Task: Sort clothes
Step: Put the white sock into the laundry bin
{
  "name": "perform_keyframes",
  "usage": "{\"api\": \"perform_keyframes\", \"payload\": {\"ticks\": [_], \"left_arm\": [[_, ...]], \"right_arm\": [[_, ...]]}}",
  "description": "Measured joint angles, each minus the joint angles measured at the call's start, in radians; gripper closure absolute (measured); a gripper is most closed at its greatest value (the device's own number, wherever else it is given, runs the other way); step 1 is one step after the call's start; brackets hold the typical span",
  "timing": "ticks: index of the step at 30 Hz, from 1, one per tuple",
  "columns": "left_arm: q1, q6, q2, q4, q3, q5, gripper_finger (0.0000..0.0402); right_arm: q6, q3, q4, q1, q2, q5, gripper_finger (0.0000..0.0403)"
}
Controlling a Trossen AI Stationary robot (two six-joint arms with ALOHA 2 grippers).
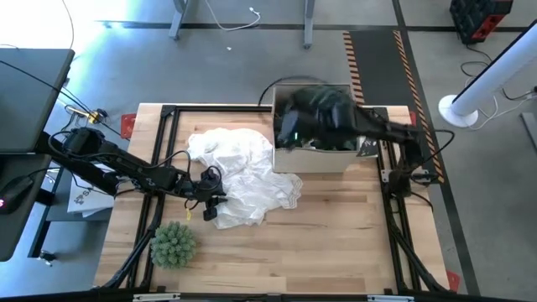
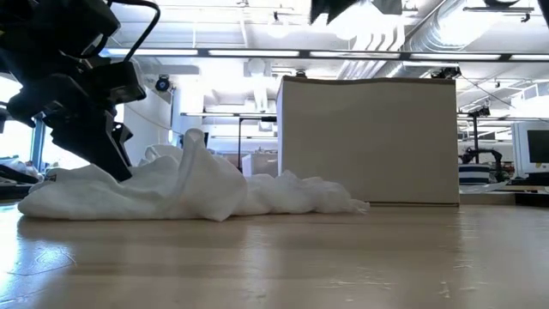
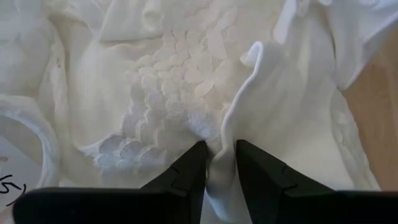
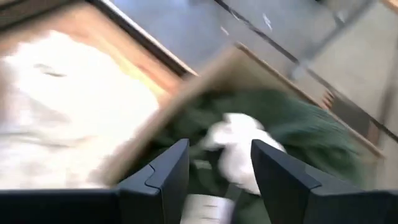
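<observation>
One big piece is what's left out on the table, far as I can see: a large crumpled white fabric garment (image 1: 239,172) sprawled across the light wooden table (image 1: 336,235), its far edge touching the cardboard box. Starting on the left, a small spiky green plant-like ball (image 1: 174,244) sits near the front corner, not part of the sorting. The left gripper (image 3: 219,165) is down at the white garment's near-left edge, jaws nearly together with a raised fold of cloth between them, not yet pinched. Looks thin, light and floppy, partly lacy, so I'd guess it'll drape and drag when lifted; a bunched ridge like that seems the best grab. Further right, the tan cardboard box (image 1: 312,126) holds a dark green garment (image 4: 298,124), and the right gripper (image 4: 219,165) hovers over it, jaws apart, holding nothing.
</observation>
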Motion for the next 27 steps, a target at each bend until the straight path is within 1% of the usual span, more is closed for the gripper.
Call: {"api": "perform_keyframes", "payload": {"ticks": [3, 7, 10, 13, 15, 17, 18, 20, 22, 24, 27], "left_arm": [[0.000, -0.001, 0.000, 0.000, 0.000, 0.000, 0.0316], [0.000, 0.015, 0.000, 0.005, 0.000, -0.002, 0.0324], [0.000, 0.040, 0.000, 0.018, 0.000, 0.002, 0.0346], [0.000, 0.064, 0.000, 0.040, 0.000, 0.012, 0.0381], [0.000, 0.075, 0.000, 0.056, 0.000, 0.019, 0.0394], [0.000, 0.078, 0.000, 0.080, 0.000, 0.033, 0.0393], [0.000, 0.078, -0.004, 0.095, 0.000, 0.044, 0.0392], [0.000, 0.079, -0.023, 0.146, 0.001, 0.075, 0.0394], [0.000, 0.092, -0.047, 0.175, 0.018, 0.095, 0.0397], [0.000, 0.113, -0.070, 0.179, 0.049, 0.111, 0.0398], [0.000, 0.148, -0.100, 0.181, 0.097, 0.120, 0.0398]], "right_arm": [[0.000, -0.054, 0.099, 0.119, 0.001, 0.012, 0.0234], [-0.020, -0.221, 0.337, 0.260, 0.002, 0.006, 0.0234], [-0.033, -0.377, 0.554, 0.344, 0.004, 0.005, 0.0234], [0.005, -0.539, 0.793, 0.408, 0.004, 0.052, 0.0234], [0.051, -0.655, 0.974, 0.436, 0.004, 0.091, 0.0234], [0.089, -0.765, 1.136, 0.453, 0.004, 0.099, 0.0234], [0.104, -0.815, 1.209, 0.459, 0.004, 0.092, 0.0234], [0.124, -0.897, 1.357, 0.463, 0.004, 0.044, 0.0234], [0.109, -0.954, 1.507, 0.461, 0.004, -0.018, 0.0234], [0.054, -0.987, 1.623, 0.452, 0.004, -0.065, 0.0234], [-0.037, -0.994, 1.692, 0.437, 0.004, -0.085, 0.0234]]}}
